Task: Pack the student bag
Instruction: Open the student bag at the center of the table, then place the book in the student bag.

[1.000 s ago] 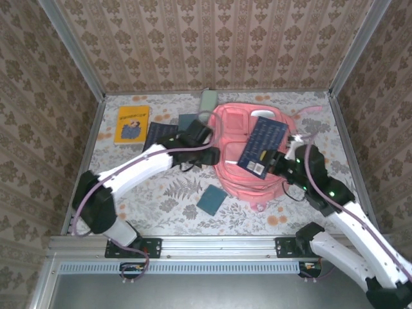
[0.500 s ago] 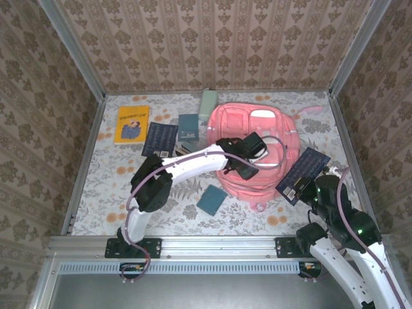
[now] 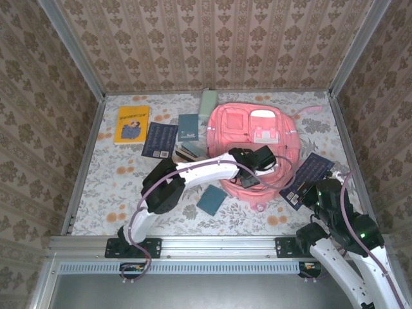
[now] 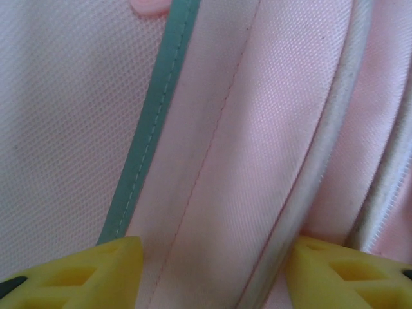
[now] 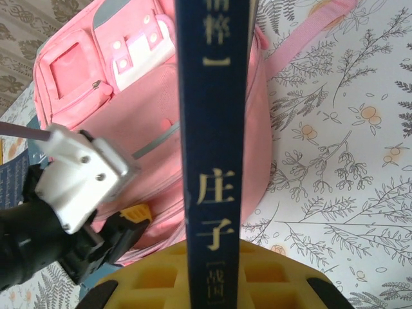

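The student bag [image 3: 254,138], a big pink backpack, lies flat in the middle of the table. My left gripper [image 3: 250,175] is down on the bag's near front. A ridge of the bag's pink fabric [image 4: 219,193], edged by a pale strip, fills the gap between its yellow fingertips [image 4: 71,273]. My right gripper [image 3: 310,192] is shut on a dark blue book [image 3: 308,175], held off the bag's right side. In the right wrist view the book's spine [image 5: 212,129] stands up from between the yellow pads [image 5: 154,277], with the bag [image 5: 129,122] behind it.
A yellow book [image 3: 132,123], a dark blue book [image 3: 159,139], a teal book [image 3: 188,126] and a pale green case [image 3: 207,101] lie left of the bag. A small teal book [image 3: 212,199] lies near the front. Metal-framed walls close in the table.
My left arm swung from the bag's left side across to its near front and is closing on the fabric. My right arm drew the dark blue book back off the bag to the right.
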Controlling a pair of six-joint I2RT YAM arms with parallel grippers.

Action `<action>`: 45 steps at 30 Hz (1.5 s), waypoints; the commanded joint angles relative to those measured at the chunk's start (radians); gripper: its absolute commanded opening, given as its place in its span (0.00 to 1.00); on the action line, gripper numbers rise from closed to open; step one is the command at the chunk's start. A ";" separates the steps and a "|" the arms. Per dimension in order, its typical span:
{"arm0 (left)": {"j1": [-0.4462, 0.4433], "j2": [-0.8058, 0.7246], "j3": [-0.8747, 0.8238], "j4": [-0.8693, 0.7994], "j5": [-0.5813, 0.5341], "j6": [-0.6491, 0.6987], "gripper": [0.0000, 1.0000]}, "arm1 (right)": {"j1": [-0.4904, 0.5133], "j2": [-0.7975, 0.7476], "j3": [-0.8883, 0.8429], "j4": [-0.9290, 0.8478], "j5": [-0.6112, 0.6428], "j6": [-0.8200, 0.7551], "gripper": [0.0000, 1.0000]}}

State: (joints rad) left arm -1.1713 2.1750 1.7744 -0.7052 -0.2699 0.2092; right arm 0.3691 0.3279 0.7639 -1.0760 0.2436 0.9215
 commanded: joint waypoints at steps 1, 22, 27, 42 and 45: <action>-0.004 0.038 0.026 0.020 -0.119 0.061 0.42 | -0.003 -0.019 0.014 0.028 -0.030 0.019 0.00; 0.098 -0.084 0.473 -0.202 -0.116 -0.175 0.00 | -0.003 -0.098 -0.101 0.286 -0.128 0.000 0.00; 0.117 -0.084 0.546 -0.225 -0.082 -0.215 0.00 | -0.004 -0.095 -0.148 0.382 -0.169 0.026 0.00; 0.137 -0.103 0.649 -0.227 0.027 -0.396 0.00 | -0.010 0.255 -0.397 1.322 -0.261 0.240 0.00; 0.132 -0.103 0.651 -0.210 0.034 -0.411 0.00 | -0.013 0.391 -0.398 1.458 -0.251 0.292 0.00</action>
State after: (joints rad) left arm -1.0370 2.1437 2.3623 -1.0138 -0.2481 -0.1394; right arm 0.3634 0.6495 0.3702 0.1005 0.0036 1.1450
